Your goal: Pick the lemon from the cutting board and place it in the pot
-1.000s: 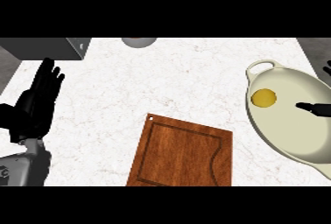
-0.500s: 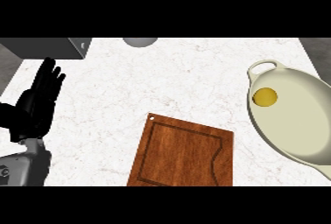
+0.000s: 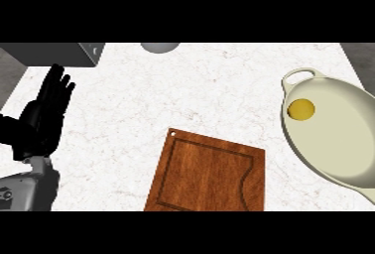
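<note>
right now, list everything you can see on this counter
lemon: one, yellow, inside the pot near its handle end
pot: one, cream, right side of the counter
cutting board: one, brown wood, lower middle
round object: one, grey, top edge, partly cut off
box: one, grey, top left corner
counter: one, white speckled, under everything
left hand: one, black, open with fingers up, left edge
left forearm: one, grey, lower left corner
right hand: not in view
</note>
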Controlling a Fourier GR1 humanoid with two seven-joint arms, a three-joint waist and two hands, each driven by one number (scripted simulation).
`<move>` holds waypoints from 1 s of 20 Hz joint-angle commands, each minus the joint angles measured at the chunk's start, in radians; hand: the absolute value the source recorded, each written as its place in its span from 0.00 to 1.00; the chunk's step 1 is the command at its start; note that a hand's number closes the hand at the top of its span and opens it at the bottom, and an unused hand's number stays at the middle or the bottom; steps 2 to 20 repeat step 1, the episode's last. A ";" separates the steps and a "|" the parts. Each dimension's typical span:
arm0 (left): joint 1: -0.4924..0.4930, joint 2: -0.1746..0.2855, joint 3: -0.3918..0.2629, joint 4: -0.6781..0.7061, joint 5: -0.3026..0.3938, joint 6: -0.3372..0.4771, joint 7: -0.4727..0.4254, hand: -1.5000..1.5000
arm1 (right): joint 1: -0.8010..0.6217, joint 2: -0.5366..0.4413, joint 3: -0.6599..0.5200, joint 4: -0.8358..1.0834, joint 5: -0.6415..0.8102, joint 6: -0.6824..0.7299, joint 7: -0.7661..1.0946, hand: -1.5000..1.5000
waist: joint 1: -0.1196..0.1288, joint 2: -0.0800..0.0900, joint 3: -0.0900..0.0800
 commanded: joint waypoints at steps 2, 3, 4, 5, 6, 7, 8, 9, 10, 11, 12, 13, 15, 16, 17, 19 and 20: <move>-0.008 0.002 -0.001 0.014 0.002 -0.009 0.003 0.50 | 0.022 -0.025 0.010 0.039 0.004 0.113 -0.114 0.00 | 0.000 0.001 0.001; -0.008 0.002 -0.001 0.014 0.002 -0.009 0.003 0.50 | 0.022 -0.025 0.010 0.039 0.004 0.113 -0.114 0.00 | 0.000 0.001 0.001; -0.008 0.002 -0.001 0.014 0.002 -0.009 0.003 0.50 | 0.022 -0.025 0.010 0.039 0.004 0.113 -0.114 0.00 | 0.000 0.001 0.001; -0.008 0.002 -0.001 0.014 0.002 -0.009 0.003 0.50 | 0.022 -0.025 0.010 0.039 0.004 0.113 -0.114 0.00 | 0.000 0.001 0.001; -0.008 0.002 -0.001 0.014 0.002 -0.009 0.003 0.50 | 0.022 -0.025 0.010 0.039 0.004 0.113 -0.114 0.00 | 0.000 0.001 0.001; -0.008 0.002 -0.001 0.014 0.002 -0.009 0.003 0.50 | 0.022 -0.025 0.010 0.039 0.004 0.113 -0.114 0.00 | 0.000 0.001 0.001; -0.008 0.002 -0.001 0.014 0.002 -0.009 0.003 0.50 | 0.022 -0.025 0.010 0.039 0.004 0.113 -0.114 0.00 | 0.000 0.001 0.001; -0.008 0.002 -0.001 0.014 0.002 -0.009 0.003 0.50 | 0.022 -0.025 0.010 0.039 0.004 0.113 -0.114 0.00 | 0.000 0.001 0.001; -0.008 0.002 -0.001 0.014 0.002 -0.009 0.003 0.50 | 0.022 -0.025 0.010 0.039 0.004 0.113 -0.114 0.00 | 0.000 0.001 0.001; -0.008 0.002 -0.001 0.014 0.002 -0.009 0.003 0.50 | 0.022 -0.025 0.010 0.039 0.004 0.113 -0.114 0.00 | 0.000 0.001 0.001; -0.008 0.002 -0.001 0.014 0.002 -0.009 0.003 0.50 | 0.022 -0.025 0.010 0.039 0.004 0.113 -0.114 0.00 | 0.000 0.001 0.001; -0.008 0.002 -0.001 0.014 0.002 -0.009 0.003 0.50 | 0.022 -0.025 0.010 0.039 0.004 0.113 -0.114 0.00 | 0.000 0.001 0.001; -0.008 0.002 -0.001 0.014 0.002 -0.009 0.003 0.50 | 0.022 -0.025 0.010 0.039 0.004 0.113 -0.114 0.00 | 0.000 0.001 0.001; -0.008 0.002 -0.001 0.014 0.002 -0.009 0.003 0.50 | 0.022 -0.025 0.010 0.039 0.004 0.113 -0.114 0.00 | 0.000 0.001 0.001; -0.008 0.002 -0.001 0.014 0.002 -0.009 0.003 0.50 | 0.022 -0.025 0.010 0.039 0.004 0.113 -0.114 0.00 | 0.000 0.001 0.001; -0.008 0.002 -0.001 0.014 0.002 -0.009 0.003 0.50 | 0.022 -0.025 0.010 0.039 0.004 0.113 -0.114 0.00 | 0.000 0.001 0.001; -0.008 0.002 -0.001 0.014 0.002 -0.009 0.003 0.50 | 0.022 -0.025 0.010 0.039 0.004 0.113 -0.114 0.00 | 0.000 0.001 0.001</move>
